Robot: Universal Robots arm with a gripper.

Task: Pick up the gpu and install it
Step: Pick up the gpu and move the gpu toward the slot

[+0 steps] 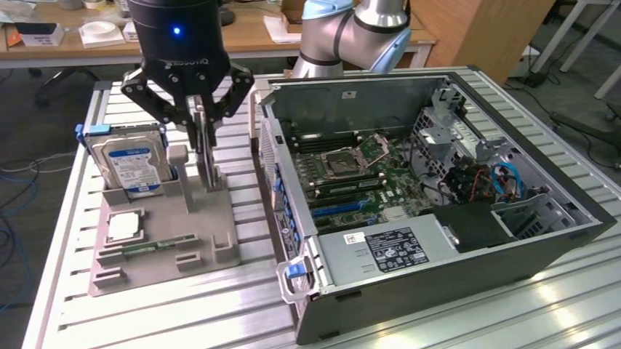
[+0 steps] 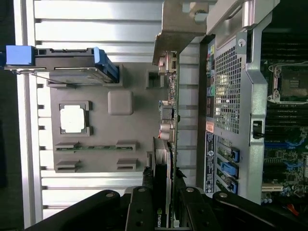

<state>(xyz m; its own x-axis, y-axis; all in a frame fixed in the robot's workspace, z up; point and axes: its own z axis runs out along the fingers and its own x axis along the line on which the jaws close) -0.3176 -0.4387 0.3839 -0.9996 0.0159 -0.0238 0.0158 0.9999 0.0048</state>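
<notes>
Clamping the gpu [image 1: 205, 169] upright in its holder [image 1: 194, 225], the part-closed jaws grip it; uninstalled, case [image 1: 437, 291] at three o'clock.

one gpu [image 1: 201, 149], one hard drive [image 1: 133, 163], one cpu chip [image 1: 126, 227], one loose ram stick [image 1: 145, 248], one holder [image 1: 209, 243], one pc case [image 1: 466, 280]

Hard drive [image 1: 136, 163] and CPU [image 1: 124, 227] on grey holder [image 1: 209, 240] (open case [image 1: 437, 291] beside)
</notes>
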